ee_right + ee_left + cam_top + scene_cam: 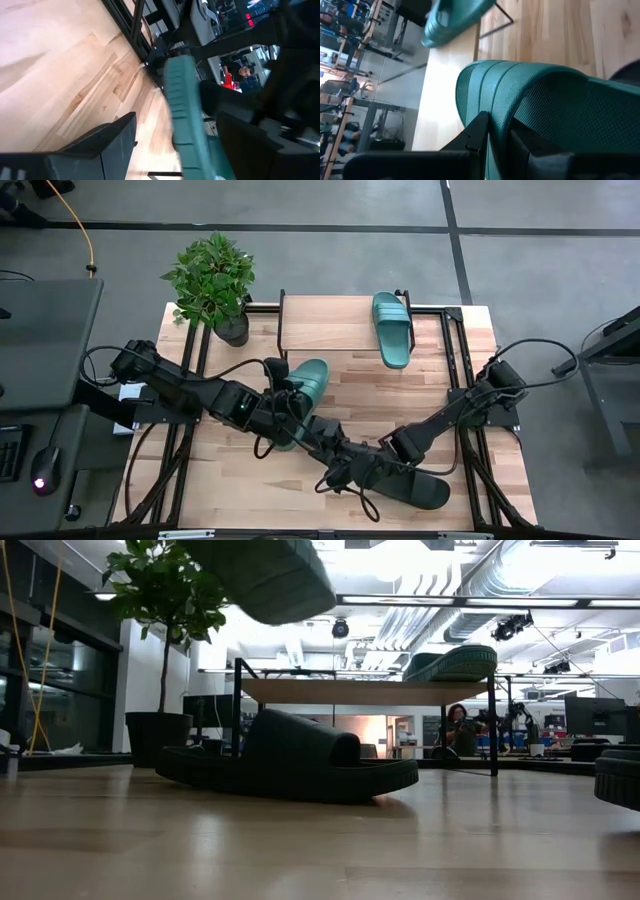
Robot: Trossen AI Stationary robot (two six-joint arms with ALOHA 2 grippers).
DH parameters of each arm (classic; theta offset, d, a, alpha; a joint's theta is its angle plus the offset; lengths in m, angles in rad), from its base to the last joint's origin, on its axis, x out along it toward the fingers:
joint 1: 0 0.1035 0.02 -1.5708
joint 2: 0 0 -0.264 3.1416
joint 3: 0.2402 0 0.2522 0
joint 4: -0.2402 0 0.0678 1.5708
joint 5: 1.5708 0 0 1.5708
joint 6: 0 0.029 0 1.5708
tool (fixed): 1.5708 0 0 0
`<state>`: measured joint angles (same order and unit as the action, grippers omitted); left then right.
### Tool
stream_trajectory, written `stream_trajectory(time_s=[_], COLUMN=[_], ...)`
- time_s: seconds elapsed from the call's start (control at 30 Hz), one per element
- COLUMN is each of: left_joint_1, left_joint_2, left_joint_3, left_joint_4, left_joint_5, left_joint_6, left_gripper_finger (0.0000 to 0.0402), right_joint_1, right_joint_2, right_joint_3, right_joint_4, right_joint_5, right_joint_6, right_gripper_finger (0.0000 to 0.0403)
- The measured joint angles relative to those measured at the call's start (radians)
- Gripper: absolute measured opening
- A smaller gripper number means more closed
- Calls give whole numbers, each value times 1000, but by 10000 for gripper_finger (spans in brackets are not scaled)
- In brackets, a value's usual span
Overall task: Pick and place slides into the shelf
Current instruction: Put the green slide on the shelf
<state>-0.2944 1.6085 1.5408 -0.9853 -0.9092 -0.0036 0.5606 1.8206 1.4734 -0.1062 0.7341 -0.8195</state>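
The shelf [340, 325] top is bare except a teal slide [392, 328] near its right edge; potted plant [213, 280] crowds the table's back-left corner.

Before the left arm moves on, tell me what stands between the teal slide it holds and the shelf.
Nothing visible. The left hand holds a teal slide raised just in front of the shelf. The plank nearest it is bare; the other teal slide lies toward its right end.
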Motion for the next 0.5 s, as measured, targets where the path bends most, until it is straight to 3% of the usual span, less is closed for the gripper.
stream_trajectory(time_s=[0.5], left_joint_1=[0], left_joint_2=[0], left_joint_3=[74], left_joint_4=[-11], left_joint_5=[45], left_joint_6=[0], left_gripper_finger=[37], right_joint_1=[-4], right_joint_2=[0], right_joint_3=[0], right_joint_4=[22], right_joint_5=[-5], right_joint_6=[-9], right_gripper_finger=[266])
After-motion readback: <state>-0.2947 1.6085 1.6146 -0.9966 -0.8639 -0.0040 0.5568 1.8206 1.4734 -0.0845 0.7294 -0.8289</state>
